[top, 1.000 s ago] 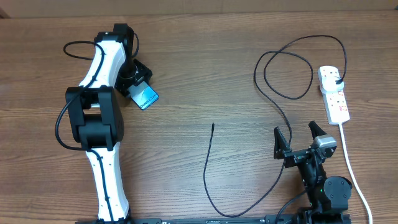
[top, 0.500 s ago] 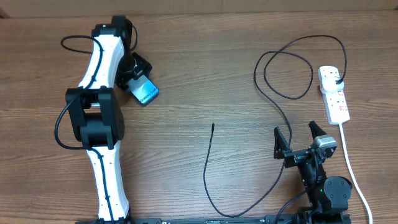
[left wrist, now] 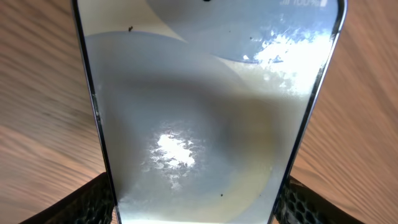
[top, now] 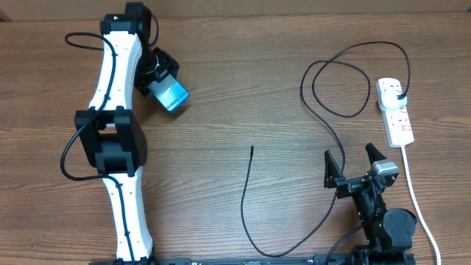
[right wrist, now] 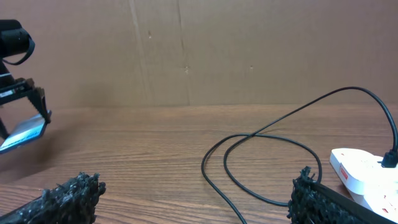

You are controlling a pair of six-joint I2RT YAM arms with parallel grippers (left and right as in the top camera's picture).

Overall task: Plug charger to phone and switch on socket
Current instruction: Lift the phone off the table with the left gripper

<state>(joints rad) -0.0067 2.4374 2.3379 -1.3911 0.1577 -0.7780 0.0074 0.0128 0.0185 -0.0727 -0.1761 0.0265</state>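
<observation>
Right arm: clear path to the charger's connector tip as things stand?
Probably yes. The right end effector is open and empty, and the connector tip lies on bare table to its left. Only the charger's own cable runs between them; it might snag.

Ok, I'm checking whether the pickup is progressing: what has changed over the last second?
The left gripper, shut on the phone, has carried it toward the far side of the table; the right wrist view shows it tilted and apparently raised. Nothing was newly gripped or released. The right gripper stays open and still; the charger and the socket lie as before.
</observation>
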